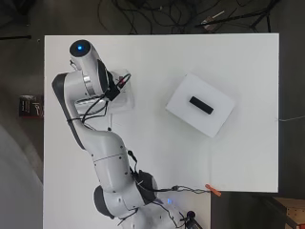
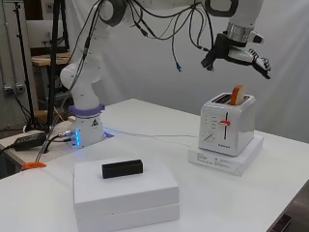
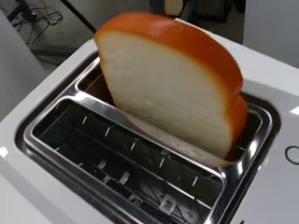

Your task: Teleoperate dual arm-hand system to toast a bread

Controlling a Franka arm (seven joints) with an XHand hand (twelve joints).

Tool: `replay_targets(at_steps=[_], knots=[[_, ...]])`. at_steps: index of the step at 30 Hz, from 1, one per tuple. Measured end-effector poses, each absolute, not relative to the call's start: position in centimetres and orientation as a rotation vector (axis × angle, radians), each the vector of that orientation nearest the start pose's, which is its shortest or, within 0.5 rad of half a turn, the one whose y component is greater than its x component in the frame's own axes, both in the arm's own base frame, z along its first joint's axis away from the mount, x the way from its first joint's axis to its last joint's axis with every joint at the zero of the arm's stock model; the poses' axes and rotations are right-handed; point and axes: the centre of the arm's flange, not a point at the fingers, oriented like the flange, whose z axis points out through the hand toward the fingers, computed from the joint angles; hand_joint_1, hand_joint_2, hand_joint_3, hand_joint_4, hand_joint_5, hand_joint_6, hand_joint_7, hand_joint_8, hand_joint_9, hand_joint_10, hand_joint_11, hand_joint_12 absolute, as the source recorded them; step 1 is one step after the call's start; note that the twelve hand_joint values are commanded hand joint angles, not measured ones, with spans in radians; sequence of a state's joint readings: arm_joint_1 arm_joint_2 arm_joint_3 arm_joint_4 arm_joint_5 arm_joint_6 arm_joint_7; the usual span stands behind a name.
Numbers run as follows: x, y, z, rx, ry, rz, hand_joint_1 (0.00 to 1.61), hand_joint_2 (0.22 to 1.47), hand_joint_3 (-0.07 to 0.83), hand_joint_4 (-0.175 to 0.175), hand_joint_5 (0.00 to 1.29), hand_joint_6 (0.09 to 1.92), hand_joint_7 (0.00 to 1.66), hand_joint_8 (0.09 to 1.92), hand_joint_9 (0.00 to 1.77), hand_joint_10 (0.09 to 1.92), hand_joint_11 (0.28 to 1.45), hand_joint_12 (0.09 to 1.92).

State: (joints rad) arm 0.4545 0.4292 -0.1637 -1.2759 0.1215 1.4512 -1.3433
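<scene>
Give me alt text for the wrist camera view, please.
A slice of white bread with an orange-brown crust stands tilted in one slot of a white two-slot toaster, most of it sticking up above the rim. The other chrome-edged slot beside it is empty.

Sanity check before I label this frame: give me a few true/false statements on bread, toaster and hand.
1. The bread slice stands in one toaster slot, sticking out the top. True.
2. Both slots hold bread. False: the other slot is empty.
3. The hand grips the bread. False: it hangs above the toaster, apart from the slice.
4. The toaster sits on a flat white box. True.
5. A black block lies on the stacked white boxes. True.
6. The toaster's lever is at the bottom of its slot. False: it sits near the top.
</scene>
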Motion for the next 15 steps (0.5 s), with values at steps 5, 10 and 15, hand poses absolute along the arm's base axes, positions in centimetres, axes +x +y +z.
replay_targets(at_steps=[5,10,15], knots=[[61.3,18.5,44.6,2.458,2.2,-0.342,0.0,1.13,0.007,-0.021,0.33,0.09,0.29,0.09,0.38,0.09,0.38,0.09],[60.8,13.3,39.1,2.653,1.973,-0.471,0.0,1.14,0.006,-0.007,0.34,0.09,0.31,0.09,0.38,0.09,0.38,0.09],[63.6,6.7,40.0,2.799,1.701,-0.37,0.0,1.15,0.006,0.012,0.36,0.09,0.33,0.09,0.39,0.09,0.39,0.09]])
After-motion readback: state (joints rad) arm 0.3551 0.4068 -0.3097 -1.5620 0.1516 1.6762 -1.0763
